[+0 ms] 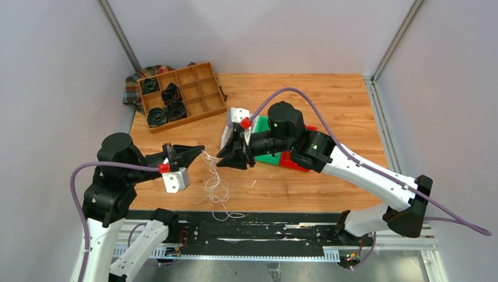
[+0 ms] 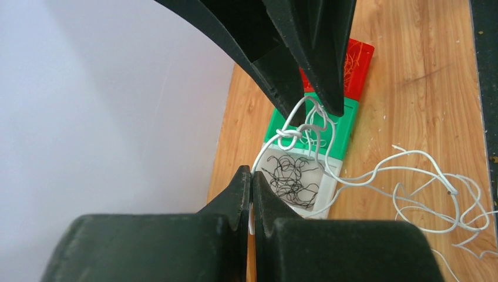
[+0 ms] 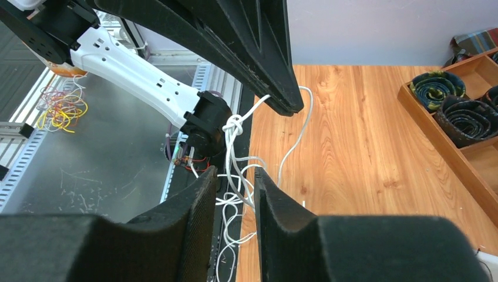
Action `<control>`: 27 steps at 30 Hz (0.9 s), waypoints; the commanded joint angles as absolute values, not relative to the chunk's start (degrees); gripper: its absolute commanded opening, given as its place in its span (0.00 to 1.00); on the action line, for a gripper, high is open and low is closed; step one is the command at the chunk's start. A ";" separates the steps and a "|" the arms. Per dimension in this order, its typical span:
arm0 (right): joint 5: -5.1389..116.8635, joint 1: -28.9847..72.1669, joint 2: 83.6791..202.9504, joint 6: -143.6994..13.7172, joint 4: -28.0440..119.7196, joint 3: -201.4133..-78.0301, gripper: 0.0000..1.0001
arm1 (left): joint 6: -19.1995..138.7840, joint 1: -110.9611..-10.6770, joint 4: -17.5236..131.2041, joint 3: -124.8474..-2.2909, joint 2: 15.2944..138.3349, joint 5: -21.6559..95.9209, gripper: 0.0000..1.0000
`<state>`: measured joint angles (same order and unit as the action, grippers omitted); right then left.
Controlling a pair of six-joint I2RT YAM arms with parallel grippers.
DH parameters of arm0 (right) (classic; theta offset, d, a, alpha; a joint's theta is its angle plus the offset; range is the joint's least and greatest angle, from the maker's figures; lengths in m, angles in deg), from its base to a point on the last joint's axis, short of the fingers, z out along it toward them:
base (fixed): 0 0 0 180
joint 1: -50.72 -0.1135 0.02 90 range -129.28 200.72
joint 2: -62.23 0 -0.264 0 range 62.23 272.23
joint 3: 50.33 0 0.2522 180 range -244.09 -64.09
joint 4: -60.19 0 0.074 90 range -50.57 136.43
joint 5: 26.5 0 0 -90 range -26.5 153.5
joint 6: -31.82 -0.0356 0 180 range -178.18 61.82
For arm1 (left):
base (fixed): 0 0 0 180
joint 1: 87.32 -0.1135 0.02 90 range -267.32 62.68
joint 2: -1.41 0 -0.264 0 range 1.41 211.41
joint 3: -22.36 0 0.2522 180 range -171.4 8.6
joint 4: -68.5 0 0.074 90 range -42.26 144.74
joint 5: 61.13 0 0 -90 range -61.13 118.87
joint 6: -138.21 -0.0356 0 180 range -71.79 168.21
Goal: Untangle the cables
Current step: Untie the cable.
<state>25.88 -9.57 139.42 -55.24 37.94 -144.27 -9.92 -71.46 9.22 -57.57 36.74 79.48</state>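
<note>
**White cable pinched on my left, slack between my right fingers**

My left fingers point(image 1: 201, 151) are clenched on the white cable point(image 1: 216, 187), tips pressed flat together with a sliver of white showing between them. My right fingers point(image 1: 223, 160) stand parted just beside them, almost tip to tip above the middle of the table point(image 1: 329, 106). Strands of the cable pass through their gap without being squeezed.

The short stretch between the two sets of fingers runs left to right, roughly parallel to the near edge, and carries a tight knot point(image 2: 288, 136). From there the cable drops to the wood and trails toward the near edge. The rest lies there in loose loops, a heap longer from far to near than it is wide, with its last loops lapping over that edge.

Toward the right side, under my right arm, a white tray point(image 2: 327, 201) holds a tangle of black cables point(image 2: 290, 179). A green tray point(image 2: 347, 114) and a red tray point(image 2: 367, 50) follow in a row, with orange cables point(image 2: 352, 63) in the red one.
</note>
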 commanded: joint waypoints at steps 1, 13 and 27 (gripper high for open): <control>23.68 -8.24 138.74 -59.04 40.66 -144.34 0.26 | -10.33 -71.24 10.79 -57.27 35.91 81.03 0.00; 21.15 -7.03 138.81 -60.75 40.11 -145.24 0.01 | -9.97 -71.29 10.75 -56.98 35.03 80.97 0.00; 18.11 -7.47 144.34 -59.96 33.56 -152.57 0.01 | -8.75 -71.25 10.81 -56.68 35.07 84.14 0.00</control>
<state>19.58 -7.76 143.20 -60.13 35.76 -149.54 -9.59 -71.46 9.63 -57.16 35.58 81.89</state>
